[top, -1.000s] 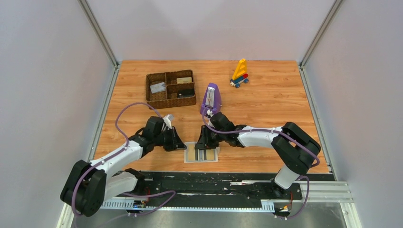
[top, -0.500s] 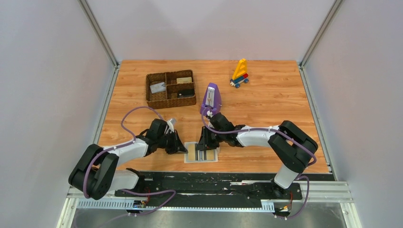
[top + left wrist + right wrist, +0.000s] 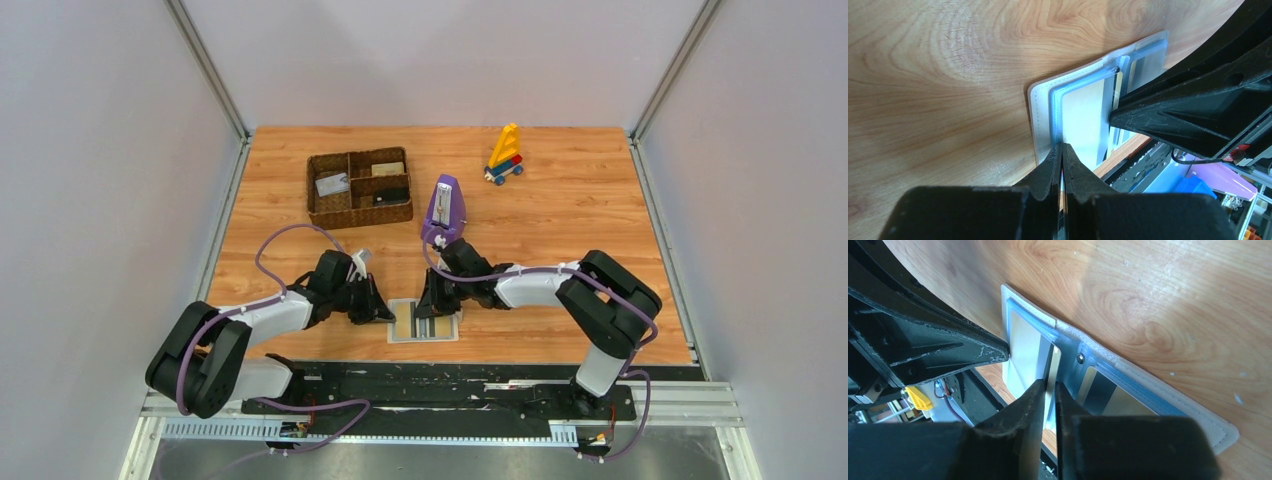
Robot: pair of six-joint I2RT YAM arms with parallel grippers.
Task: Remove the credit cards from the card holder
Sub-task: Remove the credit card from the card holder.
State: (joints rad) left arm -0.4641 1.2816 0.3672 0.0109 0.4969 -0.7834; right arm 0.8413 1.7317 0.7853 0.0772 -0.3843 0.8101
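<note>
The light-blue card holder (image 3: 447, 325) lies open flat at the table's near edge. My left gripper (image 3: 386, 312) is at its left edge; in the left wrist view the left gripper (image 3: 1062, 146) is shut, pressing on the card holder (image 3: 1083, 107) near its edge. My right gripper (image 3: 430, 311) stands over the holder's middle. In the right wrist view the right gripper (image 3: 1049, 385) is closing on a tan credit card (image 3: 1053, 362) that sticks out of a slot beside the fold of the card holder (image 3: 1128, 377). Other cards show dimly through the slots.
A brown woven tray (image 3: 326, 213) holding a few cards stands at the back left. A purple metronome (image 3: 443, 208) stands just behind my right gripper. A toy sailboat of coloured blocks (image 3: 505, 153) is at the back right. The black base rail (image 3: 450, 382) borders the near edge.
My left arm pulled its elbow in and settled at the holder's left edge. The right jaws narrowed onto the tan card. The holder has not moved.
</note>
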